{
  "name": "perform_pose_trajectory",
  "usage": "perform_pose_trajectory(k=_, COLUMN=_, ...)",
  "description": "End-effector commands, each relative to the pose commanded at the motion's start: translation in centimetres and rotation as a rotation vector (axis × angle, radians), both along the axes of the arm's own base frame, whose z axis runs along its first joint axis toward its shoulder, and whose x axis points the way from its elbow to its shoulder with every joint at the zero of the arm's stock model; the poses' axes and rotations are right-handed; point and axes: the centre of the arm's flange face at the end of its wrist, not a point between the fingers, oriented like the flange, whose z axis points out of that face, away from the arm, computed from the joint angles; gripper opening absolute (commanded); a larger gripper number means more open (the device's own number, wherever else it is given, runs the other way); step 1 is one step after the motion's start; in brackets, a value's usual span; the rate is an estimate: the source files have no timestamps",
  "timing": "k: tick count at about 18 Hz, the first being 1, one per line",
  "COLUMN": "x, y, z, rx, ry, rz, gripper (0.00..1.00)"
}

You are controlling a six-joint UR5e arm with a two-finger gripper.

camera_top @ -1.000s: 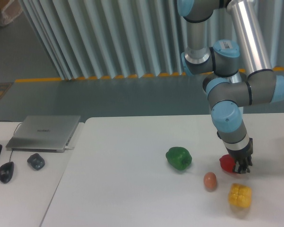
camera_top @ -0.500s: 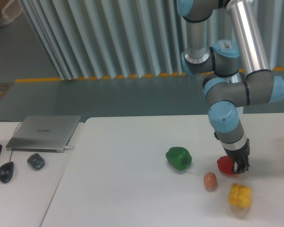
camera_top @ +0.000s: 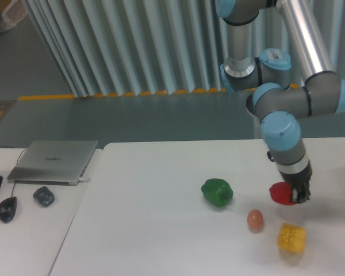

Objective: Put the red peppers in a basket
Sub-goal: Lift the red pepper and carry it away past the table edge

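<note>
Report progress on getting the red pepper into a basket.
Done: the gripper is shut on the red pepper. In hand: the pepper looks just clear of the table, right of the green pepper. Left: carrying and releasing it; no basket is in view.

gripper (camera_top: 299, 197): risen since 1 s ago | red pepper (camera_top: 282, 194): lifted off table (camera_top: 161, 190), carried in the closed fingers

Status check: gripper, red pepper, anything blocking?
Gripper shut on red pepper, apparently lifted off table. Egg and yellow pepper just below; green pepper left. No basket in view.
</note>
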Motion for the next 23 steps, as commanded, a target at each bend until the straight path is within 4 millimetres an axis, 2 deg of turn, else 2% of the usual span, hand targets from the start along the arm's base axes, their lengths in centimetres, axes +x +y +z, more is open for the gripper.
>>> perform_pose_trajectory(k=4, x=-3.8, y=-3.2, z=1.6, rx=0.028, ry=-0.010, rz=0.007, gripper=0.00)
perform_pose_trajectory(k=11, x=-6.6, y=-5.2, z=3.2, rx=0.070, ry=-0.047, rz=-0.014, gripper=0.00)
perform_pose_trajectory(k=14, x=-8.8, y=-7.6, z=3.2, rx=0.061, ry=-0.062, rz=-0.046, gripper=0.00)
perform_pose_trajectory(k=18, x=-12.7, y=-12.1, z=2.8, rx=0.070, ry=-0.092, rz=-0.094, gripper=0.00)
perform_pose_trajectory(k=23, x=-16.0, y=-15.3, z=2.9, rx=0.095, ry=-0.098, rz=-0.138, gripper=0.00)
